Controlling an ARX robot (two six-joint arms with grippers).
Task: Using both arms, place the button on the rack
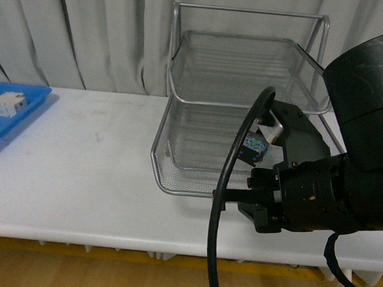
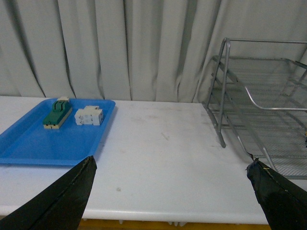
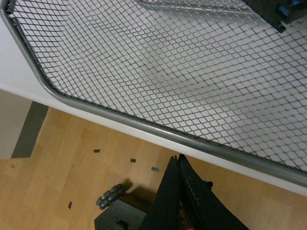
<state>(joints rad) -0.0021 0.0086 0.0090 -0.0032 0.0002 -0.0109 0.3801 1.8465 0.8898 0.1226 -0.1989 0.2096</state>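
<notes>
Rack: we see the silver wire-mesh rack (image 1: pixel 175 182) standing on the white table (image 2: pixel 163 158) before the grey curtain (image 2: pixel 96 48). Its right side is partly hidden by the arm in the front view.
Right arm: the bulky black right arm (image 1: pixel 346 194) fills the front view's right side and covers the rack's front right corner, with a black cable (image 1: pixel 225 185) looping in front of it.
Right gripper: the right gripper (image 3: pixel 178 163) shows in the front view and the right wrist view, over the front rim of the lowest tray. Its fingers (image 3: pixel 168 201) lie pressed together with the tips meeting. A thin red trace sits between them, too small for us to identify.
Button: we find no red cap plainly. A small dark block with blue marks (image 1: pixel 255 148) sits over the lowest tray's mesh beside the arm, and the right wrist view cuts it off at the frame edge. We cannot tell whether this is the button.
Left gripper: the left gripper (image 2: pixel 171 163) hangs above the table with its fingers (image 2: pixel 72 191) spread wide and nothing between them.
Blue tray: the blue tray (image 2: pixel 29 143) lies well apart from the rack, holding a green-topped block (image 2: pixel 57 114) and a white block (image 2: pixel 88 116) side by side.
</notes>
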